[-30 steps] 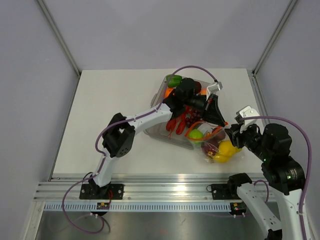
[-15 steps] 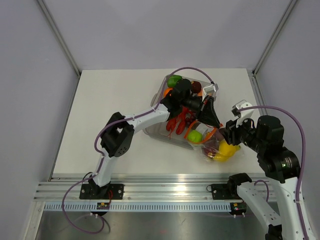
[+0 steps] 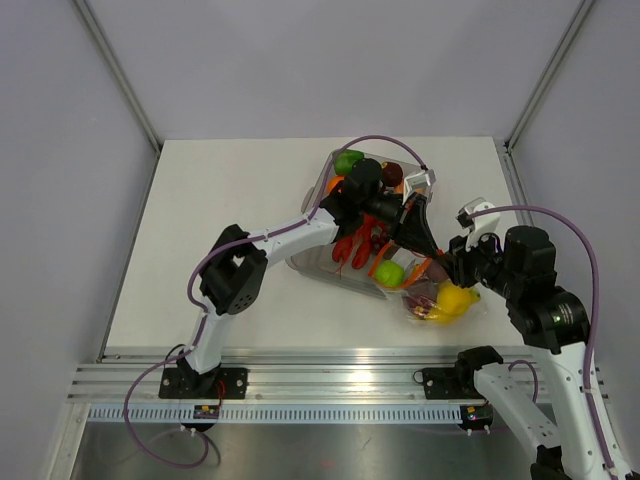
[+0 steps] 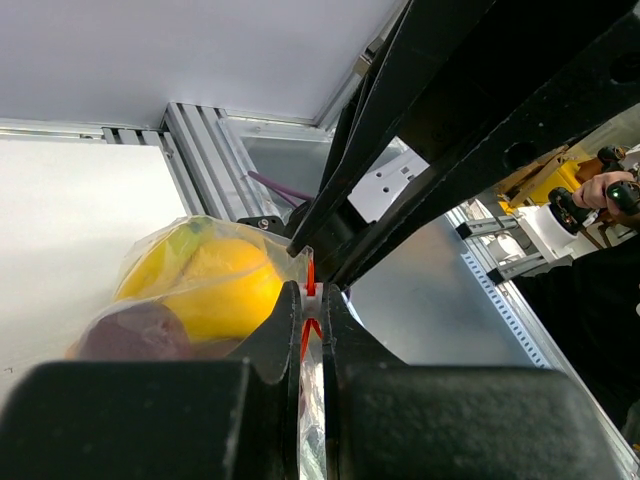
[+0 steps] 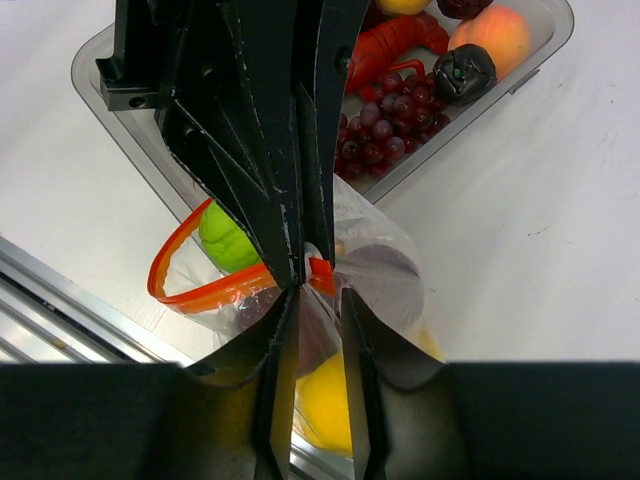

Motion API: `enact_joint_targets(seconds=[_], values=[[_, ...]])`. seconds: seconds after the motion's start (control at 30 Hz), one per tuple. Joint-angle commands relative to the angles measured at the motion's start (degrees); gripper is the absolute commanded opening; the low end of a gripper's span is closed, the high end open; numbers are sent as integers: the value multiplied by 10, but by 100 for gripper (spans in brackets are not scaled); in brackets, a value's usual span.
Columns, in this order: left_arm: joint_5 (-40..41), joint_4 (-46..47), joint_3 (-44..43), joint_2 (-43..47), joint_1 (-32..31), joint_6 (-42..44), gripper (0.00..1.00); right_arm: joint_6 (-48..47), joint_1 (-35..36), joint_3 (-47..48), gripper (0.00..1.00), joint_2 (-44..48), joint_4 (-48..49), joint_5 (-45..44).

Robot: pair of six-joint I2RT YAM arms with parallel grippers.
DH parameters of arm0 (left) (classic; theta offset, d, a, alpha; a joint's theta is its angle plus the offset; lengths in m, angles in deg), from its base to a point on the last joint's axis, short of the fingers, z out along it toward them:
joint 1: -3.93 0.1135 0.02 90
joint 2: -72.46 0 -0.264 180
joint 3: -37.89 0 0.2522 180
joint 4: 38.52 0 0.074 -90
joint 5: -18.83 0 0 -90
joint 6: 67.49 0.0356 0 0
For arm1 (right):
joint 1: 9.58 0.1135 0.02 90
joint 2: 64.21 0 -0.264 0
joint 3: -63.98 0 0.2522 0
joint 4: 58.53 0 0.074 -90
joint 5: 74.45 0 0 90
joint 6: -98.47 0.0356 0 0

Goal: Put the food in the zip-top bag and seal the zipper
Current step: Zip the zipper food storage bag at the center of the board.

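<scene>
- Orange-red zipper (image 4: 310,272) was caught flat between the left fingers (image 4: 283,335), which were pressed together on it and seen edge-on from the left wrist.
- From the right wrist, the right fingers (image 5: 275,385) were seen narrowly parted and set either side of the clear film just below the strip. Whether the film was touched could not be told.
- Both sets of fingers were found tip to tip at one end of the zipper, black against black.
- Away from that pinch, the strip was seen bowed open in a loop, so the mouth was not sealed.
- The zip-top bag (image 3: 432,295) was laid on the white bench (image 3: 220,210). It was tucked just beside the near right corner of the clear tray (image 5: 545,48), between the tray and the bench's near edge.
- Inside the bag, a yellow fruit (image 4: 225,290), a dark red fruit (image 4: 135,330) and a green fruit (image 5: 225,240) were packed close together.
- In the tray, purple grapes (image 5: 375,135), a red lobster (image 5: 400,40), an orange fruit (image 5: 495,35) and a green pepper (image 3: 348,160) were seen.
</scene>
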Motion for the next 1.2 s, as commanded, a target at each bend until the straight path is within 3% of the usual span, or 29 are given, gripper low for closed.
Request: enact_joint_targets(seconds=[0.0,0.1,0.13,0.2,0.7,0.9,0.93,1.0,1.03,1.07,1.17], values=[[-22,32,-2,46,0,7,0,9,1,-6,28,2,29,6],[-21,33,-3,46,0,6,0,8,1,-7,20,4,29,16],[-20,36,-4,46,0,5,0,8,1,-7,10,3,29,16],[-18,38,-5,45,0,2,0,9,1,-7,0,3,30,12],[-20,56,-3,26,-1,-31,0,38,1,-9,0,49,86,-134],[-18,59,-5,28,-1,-33,0,32,1,-9,0,35,66,-99],[-19,58,-5,28,-1,-32,0,28,1,-6,1,31,59,-89],[-19,54,-5,28,-1,-29,0,15,1,2,14,26,37,-59],[-18,52,-5,28,-1,-28,0,10,1,4,39,26,31,-46],[-19,51,-5,28,-1,-28,0,7,1,6,46,27,26,-31],[-18,48,-4,26,-1,-28,0,0,1,14,54,32,5,-2]])
